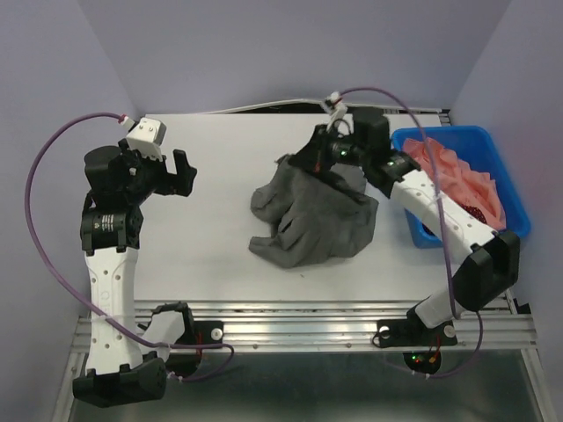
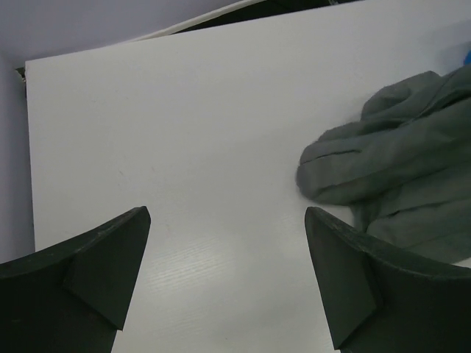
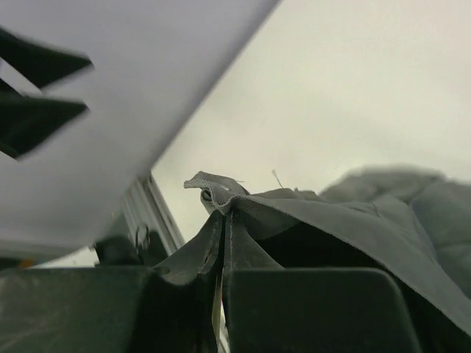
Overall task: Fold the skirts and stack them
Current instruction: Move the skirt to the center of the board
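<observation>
The dark grey skirt (image 1: 312, 218) lies crumpled in the middle of the white table (image 1: 211, 229). My right gripper (image 1: 299, 163) is at the skirt's far edge and is shut on a fold of its hem, as the right wrist view (image 3: 224, 217) shows, with the cloth (image 3: 346, 220) draping away from it. My left gripper (image 1: 185, 171) is open and empty above the table's left part, well left of the skirt. In the left wrist view (image 2: 227, 213) the skirt (image 2: 390, 169) lies to the right. A pinkish-red cloth (image 1: 457, 171) with a dark red spotted patch (image 1: 477, 214) lies in the bin.
A blue plastic bin (image 1: 510, 189) stands at the table's right edge, under my right arm's forearm. Purple walls close in the left, back and right sides. A metal rail (image 1: 299, 330) runs along the near edge by the arm bases.
</observation>
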`<state>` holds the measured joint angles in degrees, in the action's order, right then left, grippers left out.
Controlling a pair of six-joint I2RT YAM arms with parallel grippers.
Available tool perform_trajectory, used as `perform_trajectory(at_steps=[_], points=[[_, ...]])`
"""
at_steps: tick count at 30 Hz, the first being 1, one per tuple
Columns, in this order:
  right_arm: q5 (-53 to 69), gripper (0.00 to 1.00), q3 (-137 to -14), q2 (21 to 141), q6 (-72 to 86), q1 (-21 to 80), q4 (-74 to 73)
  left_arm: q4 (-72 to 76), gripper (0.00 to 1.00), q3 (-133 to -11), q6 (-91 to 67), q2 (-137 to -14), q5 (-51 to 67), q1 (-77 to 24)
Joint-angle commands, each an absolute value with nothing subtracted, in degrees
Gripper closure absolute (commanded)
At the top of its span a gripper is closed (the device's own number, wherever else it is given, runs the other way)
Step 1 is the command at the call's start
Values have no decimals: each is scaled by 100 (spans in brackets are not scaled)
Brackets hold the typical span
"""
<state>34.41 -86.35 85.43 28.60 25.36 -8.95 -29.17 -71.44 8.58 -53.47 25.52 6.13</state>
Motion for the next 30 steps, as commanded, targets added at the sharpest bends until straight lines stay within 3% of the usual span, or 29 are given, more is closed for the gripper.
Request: perform_trajectory(at_steps=[1,5,7,8,10,11,12,18,23,30], points=[[3130,99,-7833,8595,2172,3365,-423,-3102,2,-7269,1309,-5247,2953,624],[2971,90,-7567,9095,1934,3849,-308,-3348,2,-6953,1661,-5308,3129,633],[3023,58,-7690,9376,1855,3850,-351,-3375,1,-6734,1845,-5361,3208,633],[3015,30,-7882,9439,1733,3850,-508,-3392,1,-6654,1924,-5379,3252,633],[2753,15,-8094,9422,1304,3850,-955,-3427,1,-6452,2169,-5414,3436,633],[2577,14,-8190,9361,1153,3850,-1115,-3463,1,-6390,2310,-5414,3524,633],[2427,7,-8322,9291,882,3850,-1290,-3498,1,-6329,2442,-5414,3777,624],[2223,9,-8411,8772,335,2849,-2695,-3525,1,-5845,3383,-5467,4201,352],[2163,16,-7533,8464,-605,1962,-3356,-3595,1,-5985,4059,-5905,4754,27],[2100,26,-7031,8657,-1484,1398,-3691,-3112,1,-6380,3929,-6661,4106,-1308]])
